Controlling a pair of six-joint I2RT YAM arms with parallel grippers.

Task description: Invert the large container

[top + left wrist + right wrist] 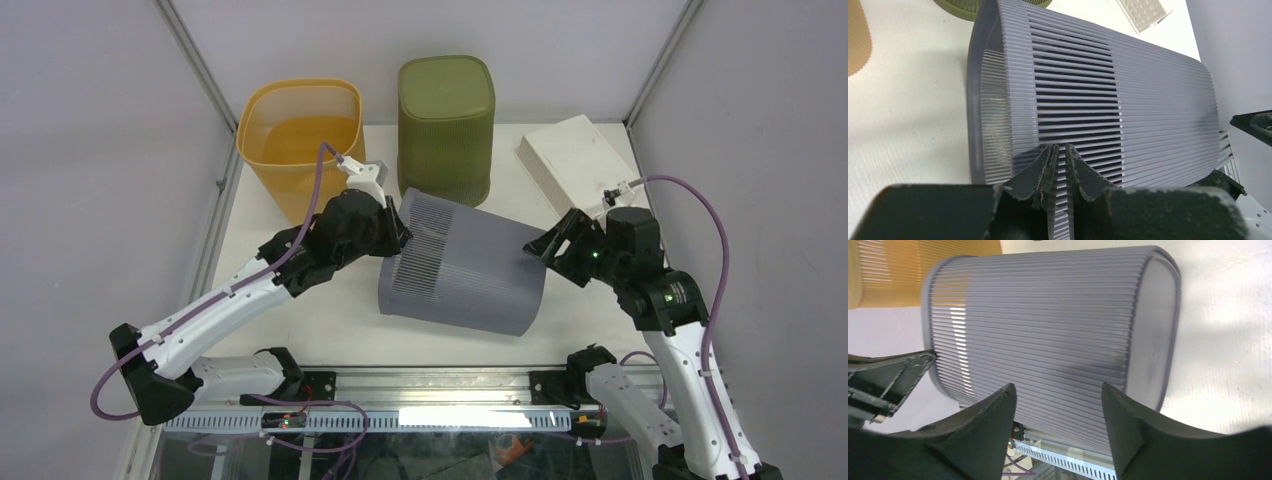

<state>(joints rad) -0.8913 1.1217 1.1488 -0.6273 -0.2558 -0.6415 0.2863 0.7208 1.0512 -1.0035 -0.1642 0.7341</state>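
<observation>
Left jaws on grey container (pixel 1148 100)

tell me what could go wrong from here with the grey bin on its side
1. The left gripper is shut against the outside of the thin ribbed wall of the grey container; it may slip as the container turns.
2. The right gripper is open beside the base, so the container could roll toward the green container behind.

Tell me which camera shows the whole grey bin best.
Top external: the grey bin lies on its side, fully in frame. Left wrist shows only its slatted wall close up; right wrist shows its side and closed base, the lower part hidden.
</observation>
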